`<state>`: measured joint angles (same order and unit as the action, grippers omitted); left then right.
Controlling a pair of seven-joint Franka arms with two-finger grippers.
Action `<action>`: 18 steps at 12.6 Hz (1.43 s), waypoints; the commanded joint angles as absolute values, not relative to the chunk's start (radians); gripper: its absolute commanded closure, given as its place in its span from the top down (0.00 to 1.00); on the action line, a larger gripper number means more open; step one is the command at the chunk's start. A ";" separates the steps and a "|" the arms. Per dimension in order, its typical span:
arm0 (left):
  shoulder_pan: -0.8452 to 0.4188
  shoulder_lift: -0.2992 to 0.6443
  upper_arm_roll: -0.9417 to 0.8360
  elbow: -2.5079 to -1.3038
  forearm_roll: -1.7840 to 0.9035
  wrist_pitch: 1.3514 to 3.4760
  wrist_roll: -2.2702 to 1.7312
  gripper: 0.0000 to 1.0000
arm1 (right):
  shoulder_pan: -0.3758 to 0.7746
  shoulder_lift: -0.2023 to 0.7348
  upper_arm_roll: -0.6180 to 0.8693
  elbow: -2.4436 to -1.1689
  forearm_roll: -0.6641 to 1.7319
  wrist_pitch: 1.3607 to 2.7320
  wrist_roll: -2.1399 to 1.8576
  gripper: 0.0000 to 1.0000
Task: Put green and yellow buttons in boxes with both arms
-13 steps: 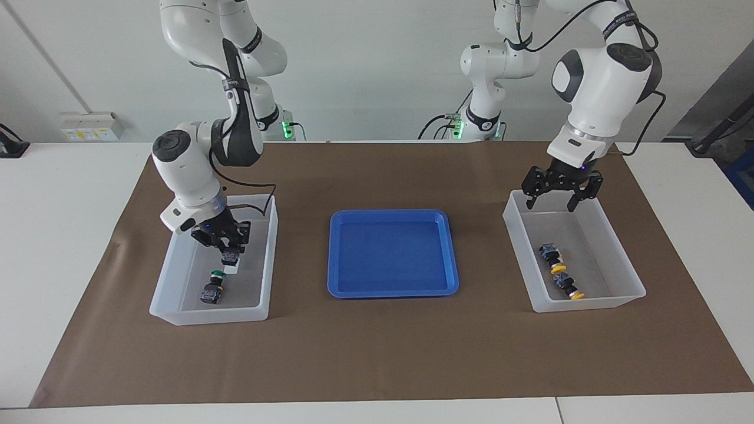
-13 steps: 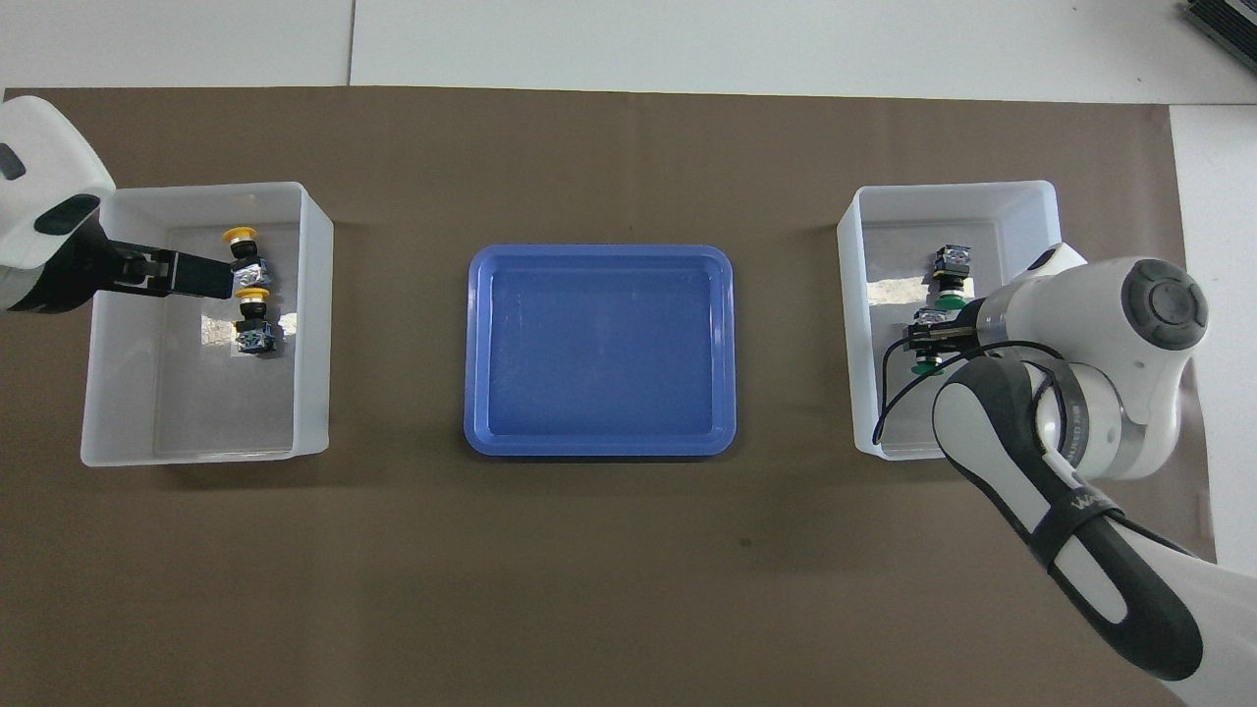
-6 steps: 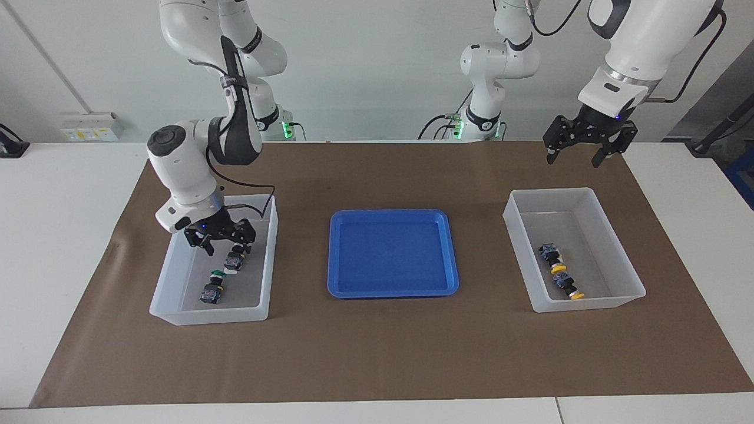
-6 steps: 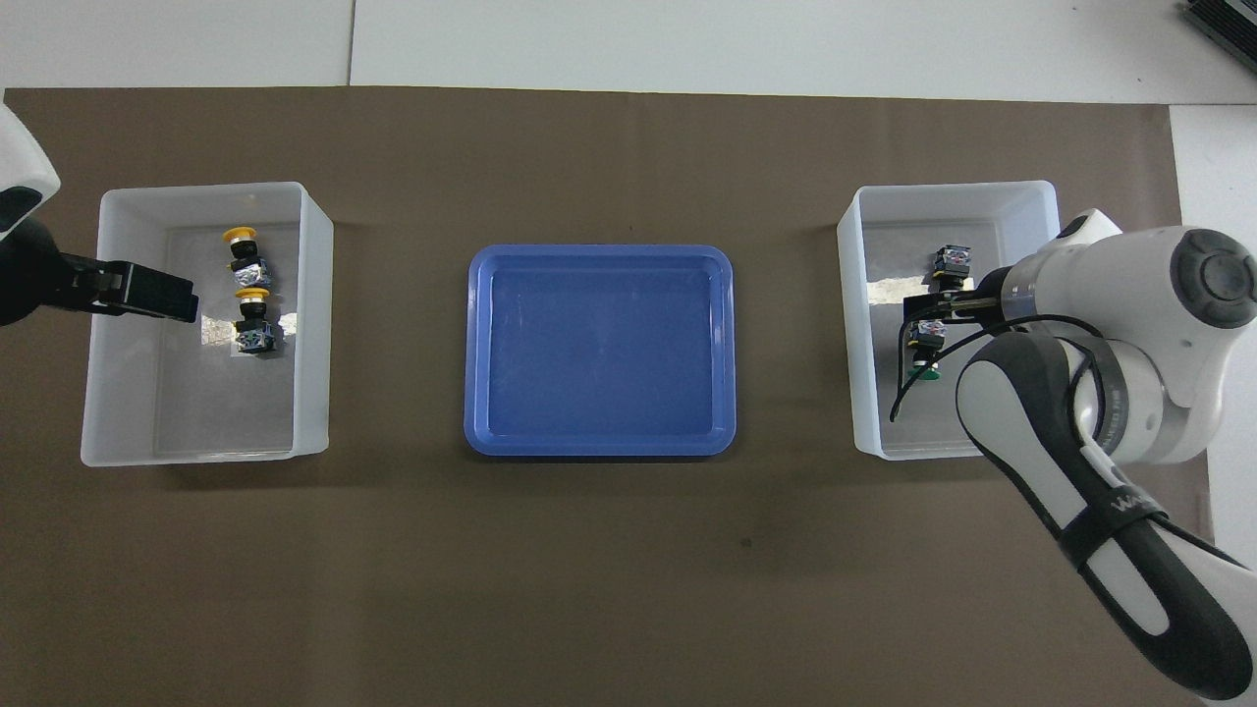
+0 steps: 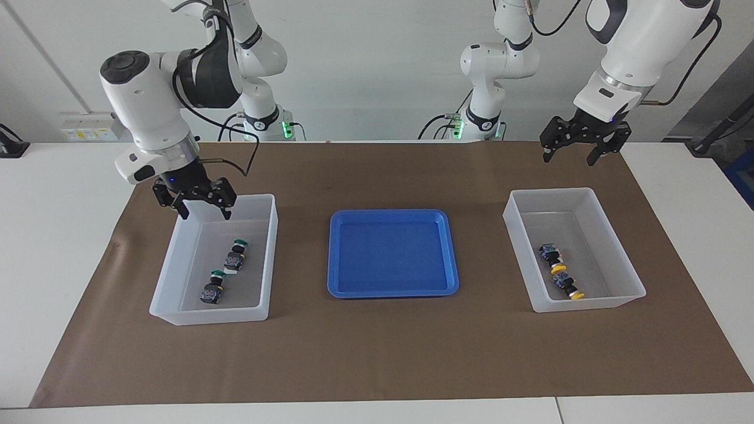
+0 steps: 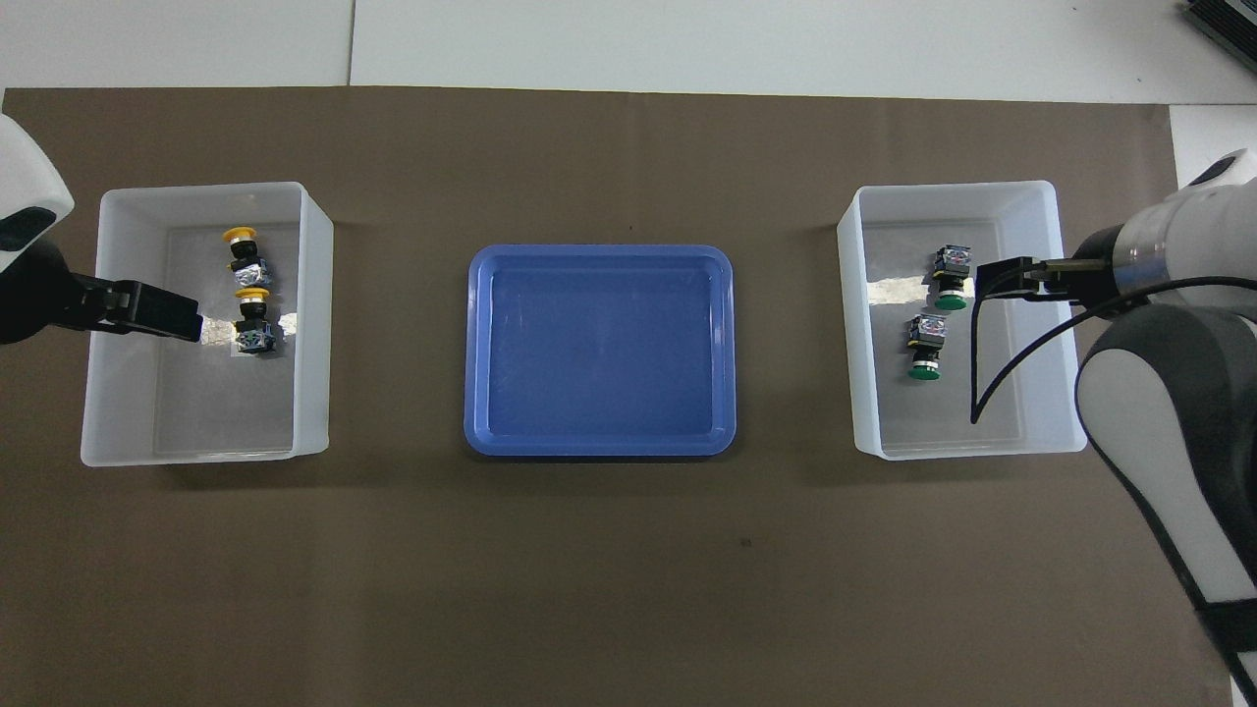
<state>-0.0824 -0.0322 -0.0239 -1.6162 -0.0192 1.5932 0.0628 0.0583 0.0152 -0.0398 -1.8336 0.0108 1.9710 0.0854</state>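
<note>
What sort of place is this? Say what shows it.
Probably a robotics lab bench: two white arms, the right gripper and left gripper raised and open, work over a brown mat with two tubs of sorted buttons and a blue tray.

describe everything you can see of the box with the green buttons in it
The box is a translucent white rectangular plastic tub with tall sloping walls, open at the top, sitting flat on the brown mat toward the right arm's end of the table, beside the blue tray. Two green buttons lie on its floor, one nearer to the robots than the other. The right gripper hangs open high above the inside of the box, not touching it.
</note>
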 commanded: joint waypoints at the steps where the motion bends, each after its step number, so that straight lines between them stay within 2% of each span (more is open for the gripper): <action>1: -0.048 -0.060 -0.025 -1.641 0.000 1.597 0.151 1.00 | 0.046 0.000 -0.031 -1.729 -0.011 1.832 0.107 1.00; 4: -0.038 -0.061 -0.025 -1.640 -0.006 1.591 0.155 1.00 | 0.043 -0.002 -0.037 -1.614 -0.014 1.647 0.133 1.00; 7: -0.032 -0.063 -0.026 -1.643 -0.008 1.597 0.088 1.00 | 0.040 -0.064 -0.054 -1.572 -0.015 1.524 0.121 1.00; 12: -0.041 -0.063 -0.029 -1.646 -0.008 1.598 0.086 1.00 | 0.005 -0.072 -0.042 -1.572 -0.009 1.499 0.095 1.00; 18: -0.028 -0.060 -0.026 -1.641 -0.008 1.628 0.095 1.00 | 0.020 -0.081 -0.038 -1.586 -0.005 1.487 0.091 1.00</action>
<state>-0.0328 -0.0377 -0.0237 -1.6176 -0.0183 1.6072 0.1000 0.0321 -0.0704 -0.0522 -1.5754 -0.0014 1.5048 0.1113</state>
